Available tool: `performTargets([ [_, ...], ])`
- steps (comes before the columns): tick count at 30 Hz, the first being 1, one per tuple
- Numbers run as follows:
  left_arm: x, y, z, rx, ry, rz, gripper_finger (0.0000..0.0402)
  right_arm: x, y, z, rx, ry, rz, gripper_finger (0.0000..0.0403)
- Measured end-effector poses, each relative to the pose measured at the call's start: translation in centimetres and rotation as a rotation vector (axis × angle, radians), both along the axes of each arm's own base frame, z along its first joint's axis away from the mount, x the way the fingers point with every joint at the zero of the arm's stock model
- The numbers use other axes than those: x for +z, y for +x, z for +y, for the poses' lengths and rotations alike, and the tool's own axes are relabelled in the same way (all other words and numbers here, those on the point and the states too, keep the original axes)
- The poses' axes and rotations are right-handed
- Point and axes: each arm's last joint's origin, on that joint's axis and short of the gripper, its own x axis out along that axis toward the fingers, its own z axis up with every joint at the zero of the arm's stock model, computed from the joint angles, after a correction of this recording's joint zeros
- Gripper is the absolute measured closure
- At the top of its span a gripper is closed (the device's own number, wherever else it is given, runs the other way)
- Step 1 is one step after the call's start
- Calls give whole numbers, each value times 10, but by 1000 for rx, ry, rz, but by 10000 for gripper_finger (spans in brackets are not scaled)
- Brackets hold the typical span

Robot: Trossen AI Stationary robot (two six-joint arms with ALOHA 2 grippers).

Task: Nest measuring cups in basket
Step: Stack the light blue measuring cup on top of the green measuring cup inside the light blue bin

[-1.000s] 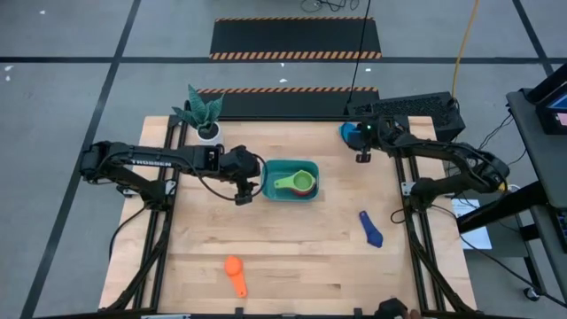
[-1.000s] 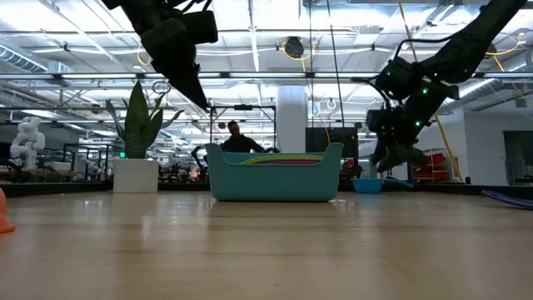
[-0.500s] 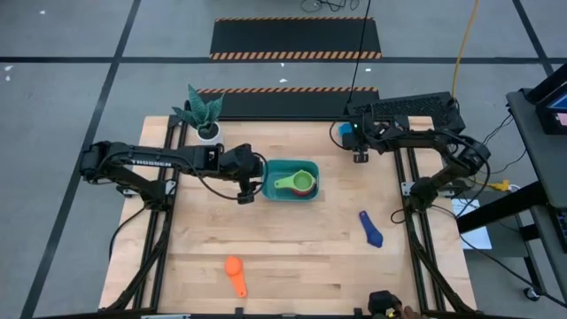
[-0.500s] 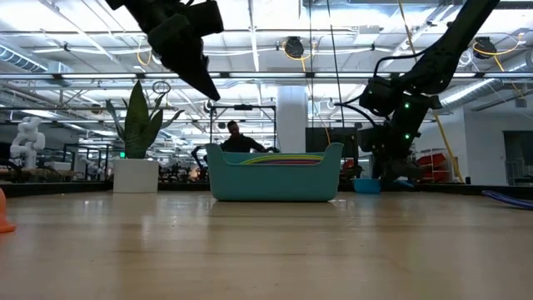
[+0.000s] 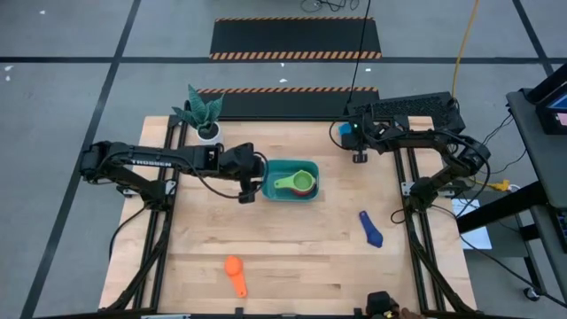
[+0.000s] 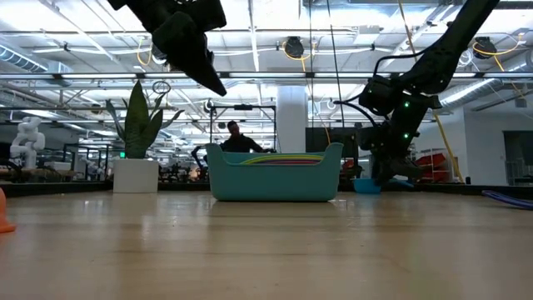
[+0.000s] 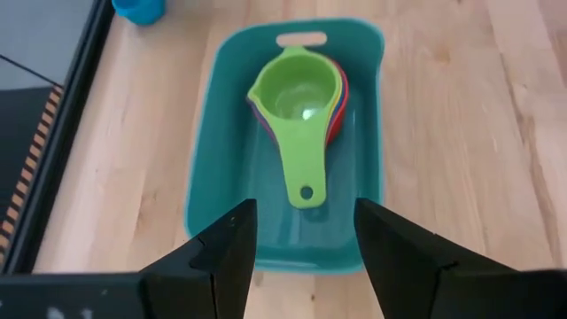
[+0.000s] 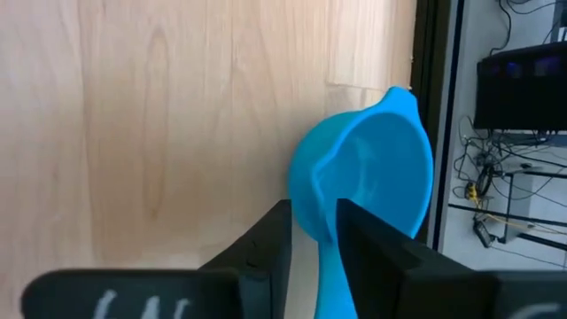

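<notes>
- Your left gripper [image 5: 247, 184] hangs above the tabletop [image 5: 292, 248] just beside the left end of the teal basket [image 5: 292, 182]; its jaws stand wide apart and hold nothing, as the left wrist view shows
- In the basket, a green measuring cup [image 7: 299, 105] sits nested on top of a red cup [image 7: 340, 99] and others beneath it, with the green handle running well above the basket floor
- Your right gripper [image 8: 312, 232] is at the far right corner of the tabletop, over the light blue measuring cup [image 8: 368, 182]; its jaws sit close on either side of the cup's handle, but you cannot tell whether they have closed on it
- The light blue cup lies at the very edge of the tabletop, right beside the dark frame rail
- The dark blue measuring cup [image 5: 371, 229] lies on the right side of the tabletop, well apart from the basket
- The orange measuring cup [image 5: 235, 275] lies near the front edge, also well apart from the basket
- A potted plant [image 5: 202, 113] stands at the far left corner
</notes>
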Motion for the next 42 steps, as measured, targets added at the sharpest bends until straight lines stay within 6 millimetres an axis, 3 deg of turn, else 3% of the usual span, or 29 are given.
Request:
performTargets([
  [5, 1, 1, 0, -14, 15, -16, 208, 0, 1, 1, 4, 20, -26, 337],
  [10, 1, 1, 0, -30, 29, -13, 208, 0, 3, 2, -3, 42, -67, 394],
  [17, 1, 2, 0, -37, 44, -12, 208, 3, 14, 13, -11, 88, -156, 400],
  [21, 2, 1, 0, -44, 55, -11, 208, 18, 23, 25, -108, 14, -234, 401],
  [26, 9, -3, 2, 1, 100, -33, 208, 51, 28, 49, -281, 43, -594, 402],
  [32, 17, 1, 3, 46, 123, -122, 208, 83, 31, 87, -271, 144, -1030, 402],
  [37, 30, 9, -2, 2, 175, -267, 208, 108, 36, 117, -115, 200, -1352, 402],
  [42, 38, 15, -14, -69, 228, -360, 208, 122, 38, 136, 12, 237, -1562, 402],
])
